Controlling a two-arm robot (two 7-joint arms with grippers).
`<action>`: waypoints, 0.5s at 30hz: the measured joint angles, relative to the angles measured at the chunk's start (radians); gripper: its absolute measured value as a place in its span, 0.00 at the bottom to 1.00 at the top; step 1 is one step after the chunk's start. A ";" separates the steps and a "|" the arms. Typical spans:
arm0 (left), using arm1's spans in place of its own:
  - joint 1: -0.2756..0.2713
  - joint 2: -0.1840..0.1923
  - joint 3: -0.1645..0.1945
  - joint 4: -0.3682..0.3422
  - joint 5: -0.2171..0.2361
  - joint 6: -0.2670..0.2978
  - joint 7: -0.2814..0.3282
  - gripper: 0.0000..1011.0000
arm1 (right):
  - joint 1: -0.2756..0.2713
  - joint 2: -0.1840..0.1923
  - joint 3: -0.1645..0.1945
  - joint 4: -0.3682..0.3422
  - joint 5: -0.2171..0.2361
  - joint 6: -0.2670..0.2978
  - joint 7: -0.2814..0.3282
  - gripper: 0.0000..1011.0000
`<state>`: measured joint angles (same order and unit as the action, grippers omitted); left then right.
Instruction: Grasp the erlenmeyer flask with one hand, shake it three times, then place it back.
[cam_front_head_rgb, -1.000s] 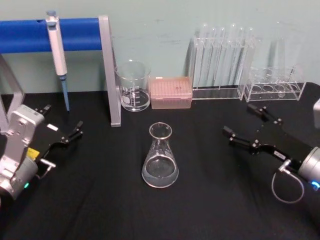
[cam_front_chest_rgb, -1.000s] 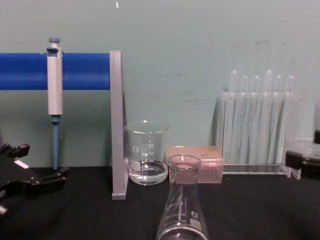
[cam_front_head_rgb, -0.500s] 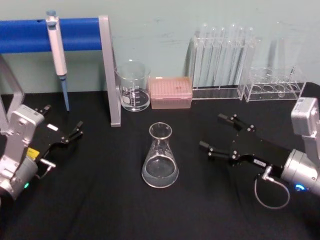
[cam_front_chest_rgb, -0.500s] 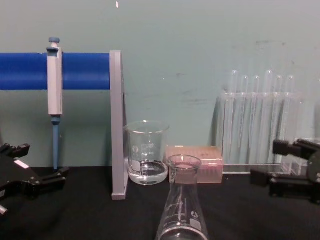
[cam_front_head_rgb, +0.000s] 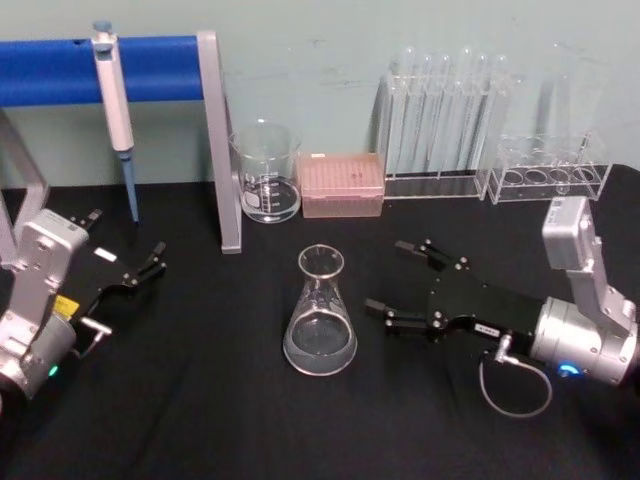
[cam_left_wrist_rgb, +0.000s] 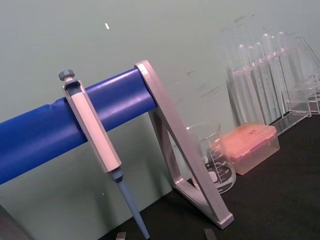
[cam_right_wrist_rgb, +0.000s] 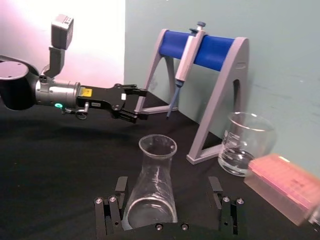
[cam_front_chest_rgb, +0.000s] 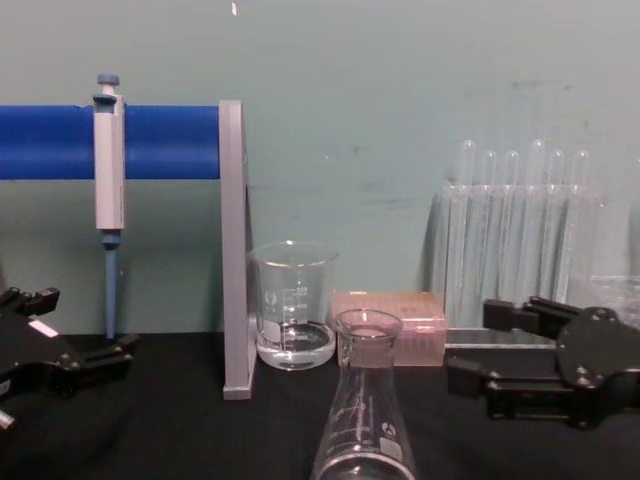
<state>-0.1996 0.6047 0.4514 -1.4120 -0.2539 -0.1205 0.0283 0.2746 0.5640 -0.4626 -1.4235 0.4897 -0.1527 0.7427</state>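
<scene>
Well, the erlenmeyer flask (cam_front_head_rgb: 321, 315) stands mid-bench, with bare black bench (cam_front_head_rgb: 200, 420) all round. The right gripper (cam_front_head_rgb: 385, 276), fingers wide, sits just beside it, not touching. The left gripper (cam_front_head_rgb: 122, 236), fingers spread, rests by the left edge. The chest view crops the flask's base.

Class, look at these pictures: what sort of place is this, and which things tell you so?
Most likely a laboratory bench: an erlenmeyer flask, a glass beaker and racked test tubes stand here.
</scene>
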 joint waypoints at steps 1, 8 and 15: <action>0.000 0.000 0.000 0.000 0.000 0.000 0.000 0.99 | 0.005 -0.002 -0.004 0.005 -0.001 0.000 0.004 0.99; 0.000 0.000 0.000 0.000 0.000 0.000 0.000 0.99 | 0.057 -0.025 -0.043 0.055 -0.003 0.000 0.042 0.99; 0.000 0.000 0.000 0.000 0.000 0.000 0.000 0.99 | 0.098 -0.052 -0.073 0.106 0.002 0.002 0.063 0.99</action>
<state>-0.1995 0.6047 0.4514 -1.4120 -0.2539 -0.1206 0.0283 0.3722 0.5120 -0.5351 -1.3171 0.4917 -0.1504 0.8053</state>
